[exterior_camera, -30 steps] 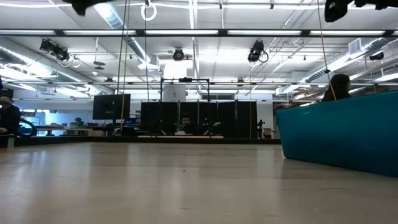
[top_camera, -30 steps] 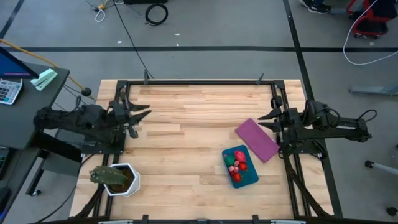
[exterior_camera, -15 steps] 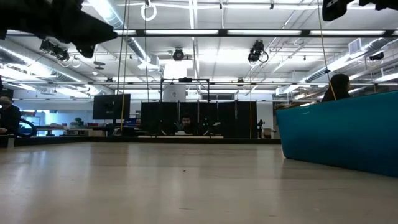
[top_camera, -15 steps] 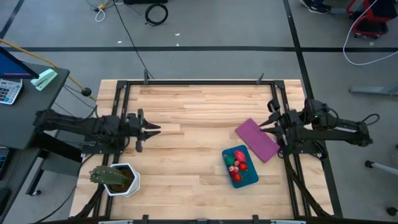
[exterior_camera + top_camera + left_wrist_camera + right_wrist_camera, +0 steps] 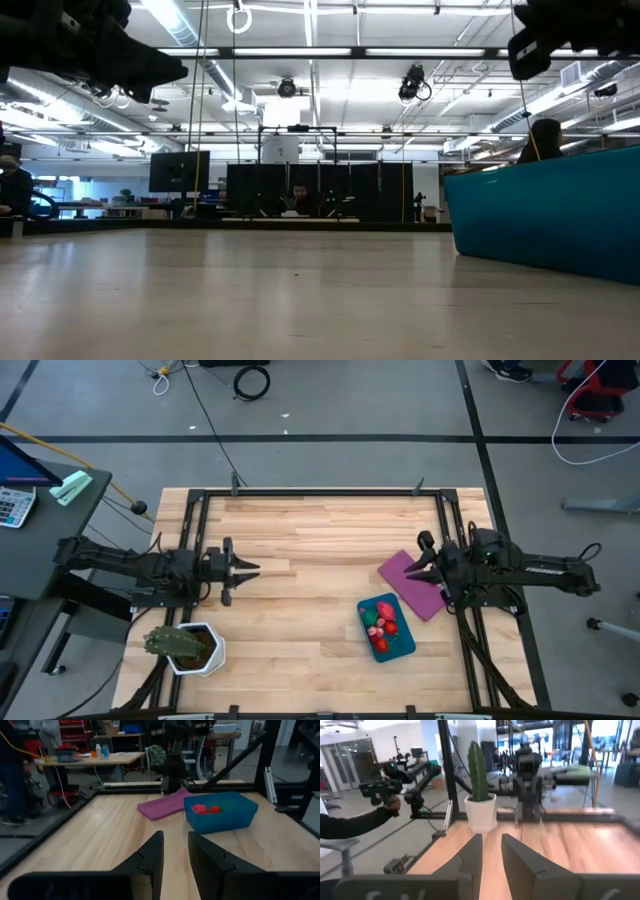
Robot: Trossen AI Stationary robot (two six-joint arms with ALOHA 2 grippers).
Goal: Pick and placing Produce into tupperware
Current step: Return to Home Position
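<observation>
Packing looks done — the produce [image 5: 381, 622] lies in the teal tupperware [image 5: 400, 648] beside the purple sheet [image 5: 412, 582]. Left gripper [image 5: 247, 567] and right gripper [image 5: 414, 566] hang empty, fingers barely parted; next — fold both arms home.

Light wood-plank table [image 5: 300, 610], black frame round the edge. Three things sit on it: teal tupperware [image 5: 408, 643] on the R arm's side nr the front, purple sheet [image 5: 418, 592] flat just beside it, and a white pot [image 5: 207, 653] w/ green plant at the front L corner.
</observation>
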